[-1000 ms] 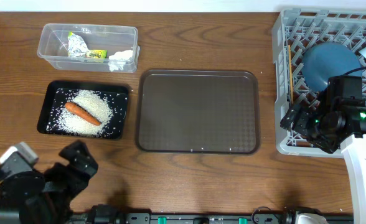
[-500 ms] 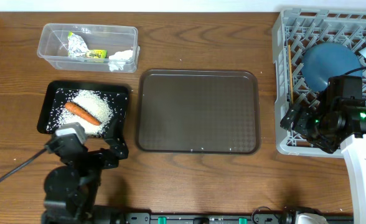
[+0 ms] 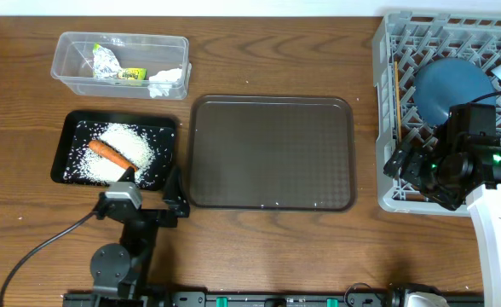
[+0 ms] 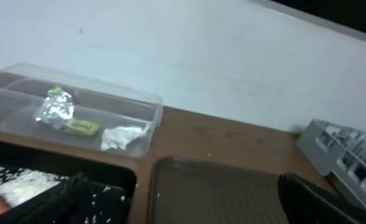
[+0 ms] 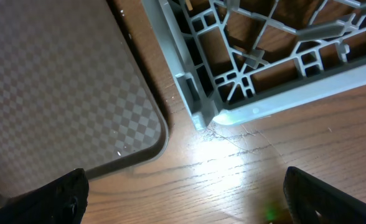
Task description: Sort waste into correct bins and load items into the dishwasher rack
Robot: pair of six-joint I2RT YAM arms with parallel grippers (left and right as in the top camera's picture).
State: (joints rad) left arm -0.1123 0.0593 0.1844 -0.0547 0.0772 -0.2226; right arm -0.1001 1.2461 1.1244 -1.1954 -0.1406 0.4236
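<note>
The left tool, released and empty, is hovering just beside the black tray, whose carrot is lying on the rice with its long axis slanting toward that tool, while the right tool, also released, is hanging far off over the rack.

Bright, even light; left wrist view blurry.

Wooden table under tub, black tray, brown tray, rack.
</note>
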